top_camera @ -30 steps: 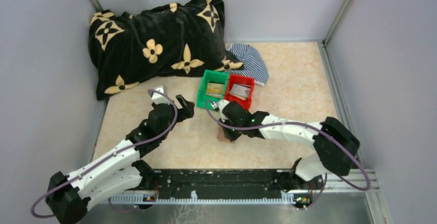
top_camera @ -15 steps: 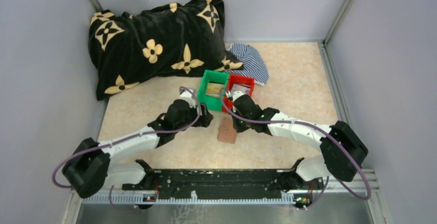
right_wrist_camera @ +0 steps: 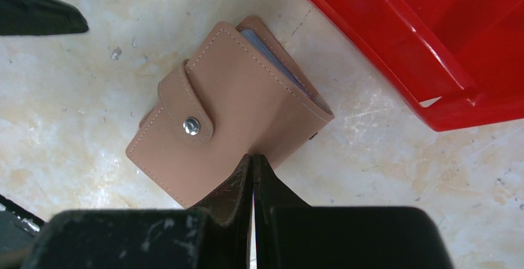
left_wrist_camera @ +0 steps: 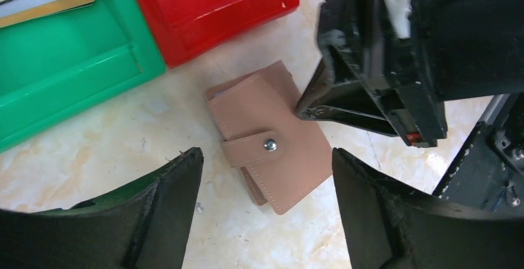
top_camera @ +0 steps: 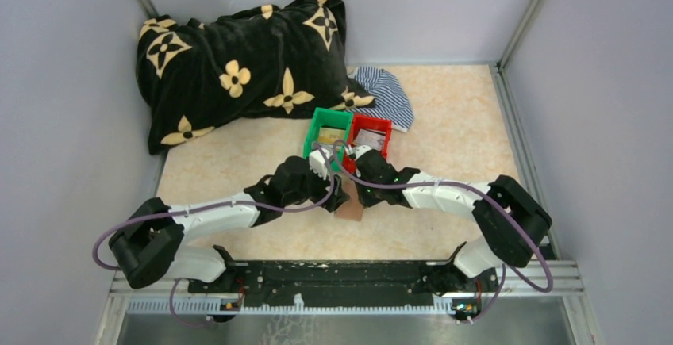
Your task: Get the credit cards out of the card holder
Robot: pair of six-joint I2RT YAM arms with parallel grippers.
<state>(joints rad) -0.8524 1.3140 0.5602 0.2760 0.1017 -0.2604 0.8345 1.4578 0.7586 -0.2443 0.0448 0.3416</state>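
The card holder [top_camera: 350,209] lies on the tabletop [top_camera: 444,123], just in front of two bins that stand side by side and touch: the left-hand bin [top_camera: 329,113] (credit cards [left_wrist_camera: 37,0] lie in it) and the right-hand bin [top_camera: 373,120]. The left end effector [left_wrist_camera: 266,157] is open just left of the holder. The right end effector [right_wrist_camera: 252,161] meets its edge, seemingly touching. Behind the bins lies a cloth [top_camera: 390,95], with a cushion [top_camera: 238,59] to its left.

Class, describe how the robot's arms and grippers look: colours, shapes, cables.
The left arm and right arm have white tubular links and bulky black joints, each trailing a purple cable. The left gripper and right gripper are black, with scuffed tapering fingers.
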